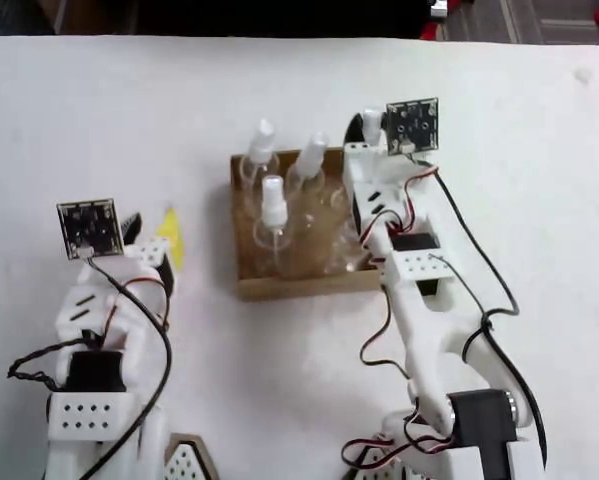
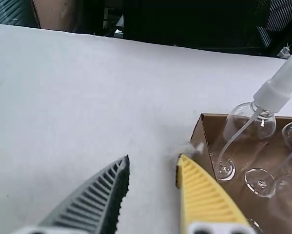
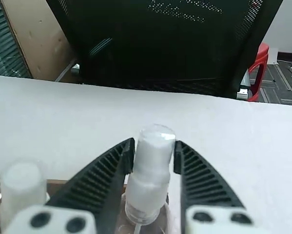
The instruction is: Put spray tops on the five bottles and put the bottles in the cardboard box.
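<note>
The cardboard box [image 1: 251, 285] sits mid-table with several clear bottles standing in it. Four of them carry white spray tops [image 1: 272, 192], one at the box's back left [image 1: 262, 137] and one beside it [image 1: 315, 148]. My right gripper [image 3: 154, 145] is over the box's back right corner [image 1: 364, 132], shut on the white spray top [image 3: 152, 163] of a bottle whose body is hidden below. A second spray top [image 3: 21, 187] stands beside it. My left gripper [image 2: 153, 165] hovers open and empty, left of the box [image 1: 164, 240], near the box's corner [image 2: 203, 127] and a capped bottle [image 2: 275, 90].
The right arm [image 1: 419, 300] stretches along the box's right side. White tabletop lies bare around the box. A black mesh chair [image 3: 165, 44] stands past the table's far edge.
</note>
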`<control>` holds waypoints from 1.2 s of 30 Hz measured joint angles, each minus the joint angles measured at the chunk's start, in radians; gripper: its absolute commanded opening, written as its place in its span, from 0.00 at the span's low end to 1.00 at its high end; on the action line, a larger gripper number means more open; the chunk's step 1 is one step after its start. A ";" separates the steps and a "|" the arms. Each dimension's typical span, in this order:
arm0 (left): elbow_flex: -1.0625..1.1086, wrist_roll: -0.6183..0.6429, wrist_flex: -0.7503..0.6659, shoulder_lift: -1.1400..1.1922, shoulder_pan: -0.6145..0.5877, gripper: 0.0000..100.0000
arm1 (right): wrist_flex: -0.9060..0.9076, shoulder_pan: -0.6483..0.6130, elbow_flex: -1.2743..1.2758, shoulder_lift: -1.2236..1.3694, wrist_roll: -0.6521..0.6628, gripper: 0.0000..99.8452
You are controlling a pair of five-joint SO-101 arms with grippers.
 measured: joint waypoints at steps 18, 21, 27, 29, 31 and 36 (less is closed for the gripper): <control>0.008 0.000 -0.028 0.000 0.000 0.15 | 0.140 0.000 -0.003 -0.141 0.000 0.25; 0.008 0.000 -0.028 0.000 0.000 0.15 | 0.296 0.000 -0.078 -0.161 0.000 0.25; 0.008 0.000 -0.028 0.000 0.000 0.15 | 0.664 0.044 -0.339 -0.169 0.000 0.25; 0.008 0.000 -0.028 0.000 0.000 0.15 | 0.789 0.077 -0.440 -0.169 0.000 0.25; 0.008 0.000 -0.028 0.000 0.000 0.15 | 0.913 0.112 -0.543 -0.169 0.000 0.25; 0.008 0.000 -0.028 0.000 0.000 0.15 | 1.160 0.221 -0.726 -0.170 0.048 0.25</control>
